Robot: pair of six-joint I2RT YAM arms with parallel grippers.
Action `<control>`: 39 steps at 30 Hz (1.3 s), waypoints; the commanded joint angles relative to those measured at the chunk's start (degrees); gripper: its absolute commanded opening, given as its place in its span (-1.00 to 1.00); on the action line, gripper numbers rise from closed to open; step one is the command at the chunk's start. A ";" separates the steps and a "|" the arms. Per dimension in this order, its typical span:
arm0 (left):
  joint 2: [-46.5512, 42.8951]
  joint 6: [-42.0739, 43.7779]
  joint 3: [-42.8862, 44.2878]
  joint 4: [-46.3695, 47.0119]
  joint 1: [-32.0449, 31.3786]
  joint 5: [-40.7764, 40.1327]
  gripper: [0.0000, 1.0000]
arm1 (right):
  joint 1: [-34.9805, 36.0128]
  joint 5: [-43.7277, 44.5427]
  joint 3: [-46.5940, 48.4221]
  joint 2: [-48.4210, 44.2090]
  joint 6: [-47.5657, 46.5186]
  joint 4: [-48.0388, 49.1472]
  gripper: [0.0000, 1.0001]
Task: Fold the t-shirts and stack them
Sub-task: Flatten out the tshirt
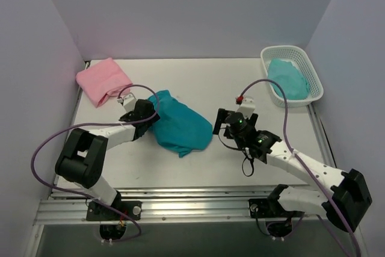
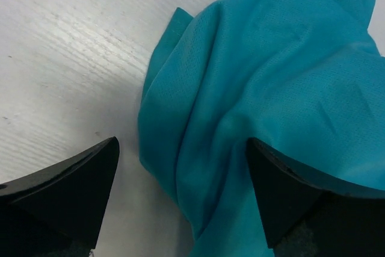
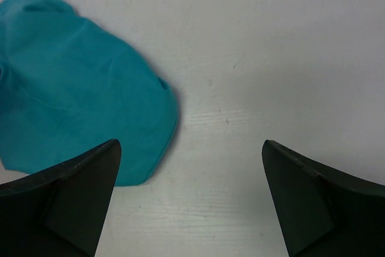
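A crumpled teal t-shirt (image 1: 180, 126) lies in a heap at the middle of the table. A pink t-shirt (image 1: 103, 80), folded, rests at the far left corner. My left gripper (image 1: 154, 114) is open at the teal heap's left edge. In the left wrist view the teal t-shirt (image 2: 264, 76) bulges up between the wide-apart fingers (image 2: 78, 191), which do not pinch it. My right gripper (image 1: 221, 124) stands open just right of the heap. In the right wrist view its fingers (image 3: 313, 197) frame bare table, with the teal t-shirt (image 3: 78, 82) to their left.
A white mesh basket (image 1: 313, 82) sits at the far right corner with a lighter teal cloth (image 1: 289, 76) inside. Lilac walls close in the table on the left, back and right. A metal rail (image 1: 180, 206) runs along the near edge by the arm bases.
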 commanded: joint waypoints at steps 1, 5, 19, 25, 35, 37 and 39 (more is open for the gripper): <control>3.23 -1.42 0.16 8.13 0.31 2.98 0.86 | 2.93 -3.99 -1.06 5.90 3.27 4.29 0.99; 6.75 -1.24 0.95 10.77 0.31 4.48 -0.17 | 5.57 -0.56 0.35 9.26 3.98 3.50 0.99; 11.77 -0.98 2.45 14.82 0.40 7.91 -0.95 | 17.71 -3.01 -0.97 23.83 13.56 13.07 1.00; 8.70 0.69 0.78 13.94 0.49 7.38 -0.95 | 16.74 -2.40 0.35 31.49 13.39 16.94 1.00; 6.23 1.57 -2.47 15.25 0.13 7.99 -0.95 | 9.27 -2.49 3.33 38.96 10.75 23.01 0.91; 6.23 1.66 -2.82 15.26 0.05 8.17 -0.95 | 7.96 -3.45 3.60 40.27 10.49 25.72 0.28; 6.06 2.09 -3.09 15.52 -0.04 8.26 -0.95 | 7.51 -3.90 4.04 41.33 10.49 26.00 -0.95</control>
